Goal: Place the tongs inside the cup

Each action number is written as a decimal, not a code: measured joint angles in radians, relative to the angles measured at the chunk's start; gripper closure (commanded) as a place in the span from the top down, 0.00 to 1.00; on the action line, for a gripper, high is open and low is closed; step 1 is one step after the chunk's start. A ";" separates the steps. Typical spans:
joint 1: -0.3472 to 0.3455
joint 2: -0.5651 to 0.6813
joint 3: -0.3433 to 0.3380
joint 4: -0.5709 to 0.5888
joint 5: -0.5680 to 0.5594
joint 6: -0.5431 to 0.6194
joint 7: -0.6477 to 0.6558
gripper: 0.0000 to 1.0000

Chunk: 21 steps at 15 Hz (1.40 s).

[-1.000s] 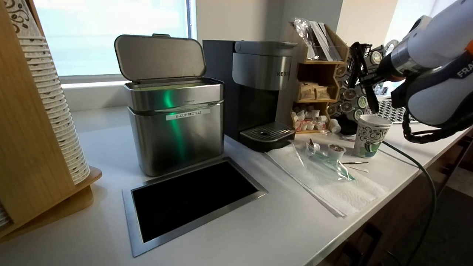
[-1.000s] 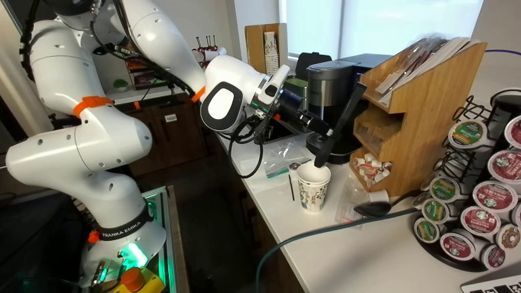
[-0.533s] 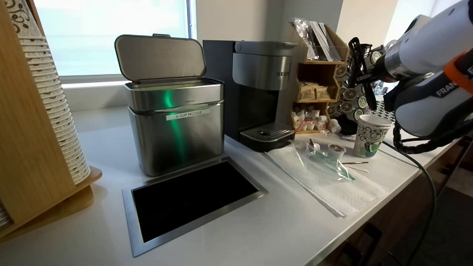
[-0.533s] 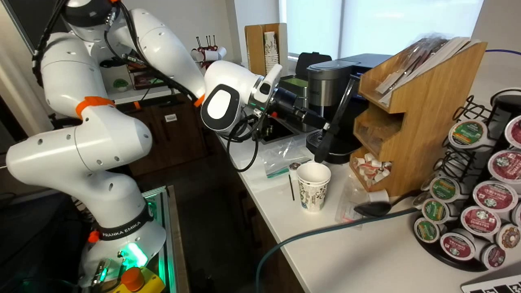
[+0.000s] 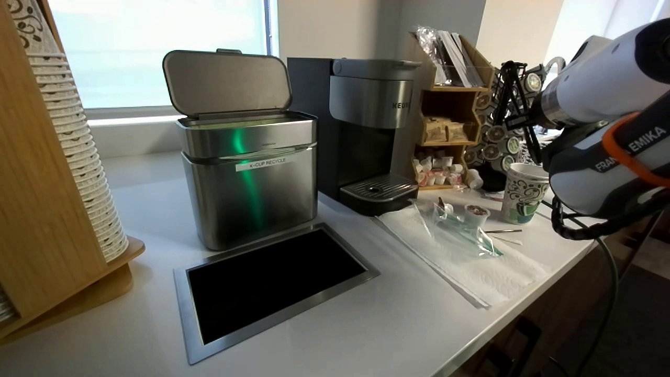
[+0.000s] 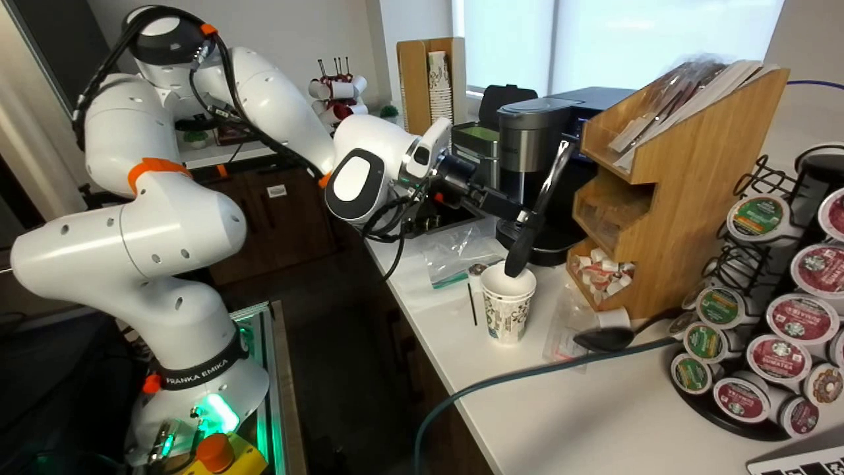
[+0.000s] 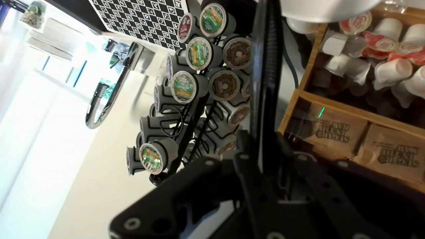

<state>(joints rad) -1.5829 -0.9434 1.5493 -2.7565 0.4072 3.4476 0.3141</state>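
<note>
The long tongs [image 6: 551, 181] show a silver upper part and a black lower part. My gripper [image 6: 527, 216] is shut on them near mid-length and holds them steeply tilted. In an exterior view their lower tip overlaps the mouth of the white paper cup [image 6: 506, 313]. In an exterior view the tongs [image 5: 505, 97] end just at the rim of the cup [image 5: 523, 196], which stands upright and shows a green logo. I cannot tell whether the tip is inside the rim. In the wrist view the tongs [image 7: 265, 83] run up between my fingers [image 7: 264, 142] beside the cup's rim [image 7: 328, 11].
A wooden organizer [image 6: 705, 171], a coffee pod rack [image 6: 768, 303] and a coffee maker [image 6: 535, 145] stand near the cup. A black ladle [image 6: 603, 338], a cable [image 6: 527, 376] and a plastic bag [image 6: 458, 251] lie on the counter. A steel bin [image 5: 251, 193] stands farther off.
My gripper has turned with the tongs, so their silver side shows. Their tip has shifted back over the cup's mouth. The cup has not moved.
</note>
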 measured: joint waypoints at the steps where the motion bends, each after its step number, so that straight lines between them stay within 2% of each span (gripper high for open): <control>1: 0.000 -0.008 0.002 0.000 0.002 0.000 0.002 0.19; 5: -0.001 -0.013 0.005 0.000 0.006 0.000 0.003 0.19; 6: -0.001 -0.013 0.005 0.000 0.006 0.000 0.003 0.05; 15: 0.000 -0.014 -0.001 0.002 0.021 0.000 0.009 0.05; 21: -0.001 -0.013 0.043 0.001 0.023 0.000 0.031 0.05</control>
<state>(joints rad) -1.5834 -0.9567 1.5923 -2.7554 0.4300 3.4472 0.3454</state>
